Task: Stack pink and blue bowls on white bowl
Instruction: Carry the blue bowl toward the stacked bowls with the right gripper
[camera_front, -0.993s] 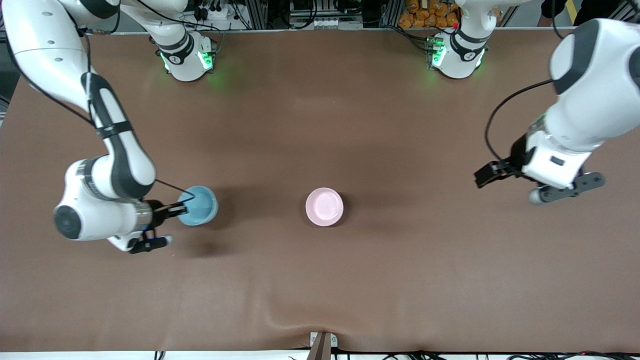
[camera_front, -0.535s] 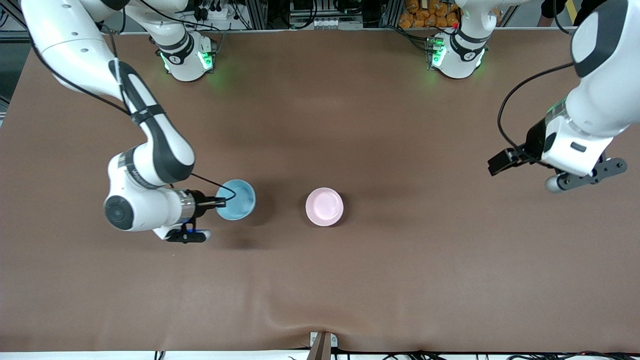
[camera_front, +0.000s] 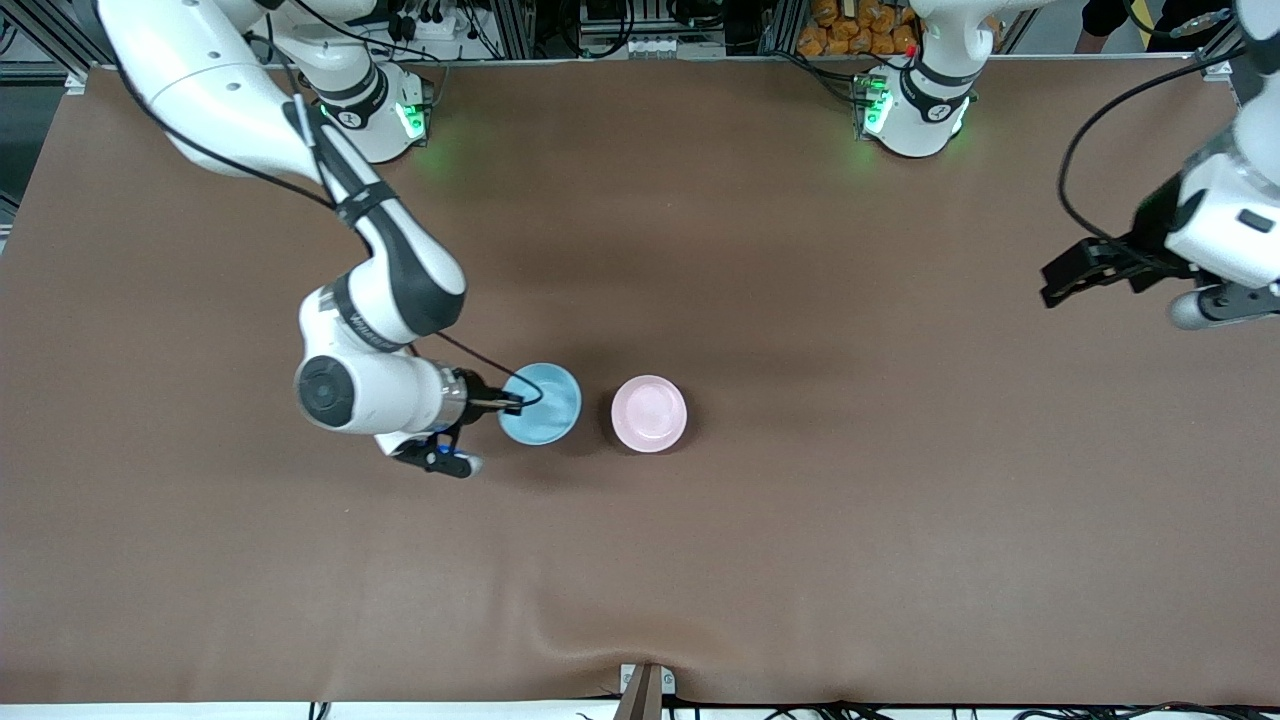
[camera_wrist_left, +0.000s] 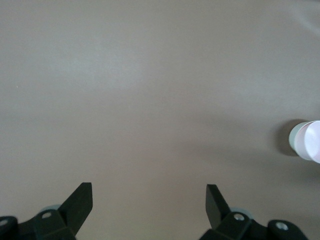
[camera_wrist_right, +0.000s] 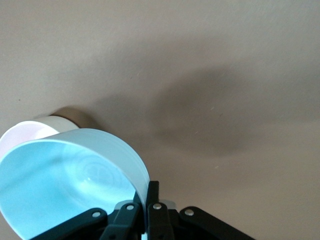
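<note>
Moved since 1 second ago: right gripper (camera_front: 512, 403) has carried the blue bowl (camera_front: 541, 403) from the right arm's end of the table toward the middle, and it is now just beside the pink bowl (camera_front: 649, 413); the left arm has pulled back toward its own end.
Right gripper: closed on the blue bowl's rim, 1 finger inside and 1 outside, as the right wrist view shows.
Why held so: a rim pinch likely leaves the underside free to drop into another bowl.
Blue bowl: held above the table (camera_front: 800, 560), at the gripper's tips, on the side toward the pink bowl.
Pink bowl: upright at the table's middle; in the right wrist view a paler wall under it suggests it sits in the white bowl, though I cannot be sure.
Left gripper (camera_wrist_left: 149, 197): fingers apart, holding nothing, waiting over bare table at the left arm's end.
Next, by my judgement: centre the blue bowl over the pink one and lower it.
</note>
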